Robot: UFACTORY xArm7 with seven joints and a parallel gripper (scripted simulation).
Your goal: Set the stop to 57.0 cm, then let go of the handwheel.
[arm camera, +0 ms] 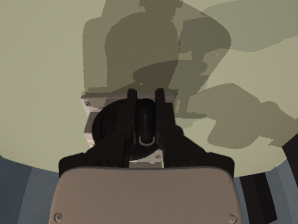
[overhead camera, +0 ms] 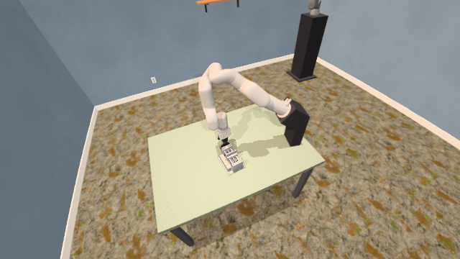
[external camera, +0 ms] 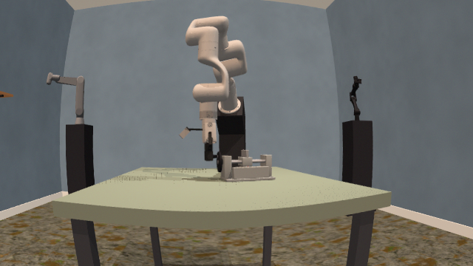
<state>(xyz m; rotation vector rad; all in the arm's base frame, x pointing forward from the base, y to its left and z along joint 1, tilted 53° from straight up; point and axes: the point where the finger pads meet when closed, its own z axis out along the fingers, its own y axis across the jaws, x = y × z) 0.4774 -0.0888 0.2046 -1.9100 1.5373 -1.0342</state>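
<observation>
A small grey stop fixture [external camera: 247, 168] with a screw rod and a sliding block stands on the pale green table [external camera: 222, 196]; it also shows in the top view [overhead camera: 231, 160]. A black handwheel [external camera: 219, 161] sits at its left end. My gripper [external camera: 209, 154] hangs straight down at that end and is shut on the handwheel's crank handle. In the wrist view the dark fingers close over the black handwheel [arm camera: 116, 129], with the grey fixture partly hidden beneath. No scale reading is legible.
The arm's black base block [overhead camera: 296, 122] stands at the table's far edge. Black pedestals with other arms stand off the table at the left [external camera: 78, 155] and right [external camera: 356, 151].
</observation>
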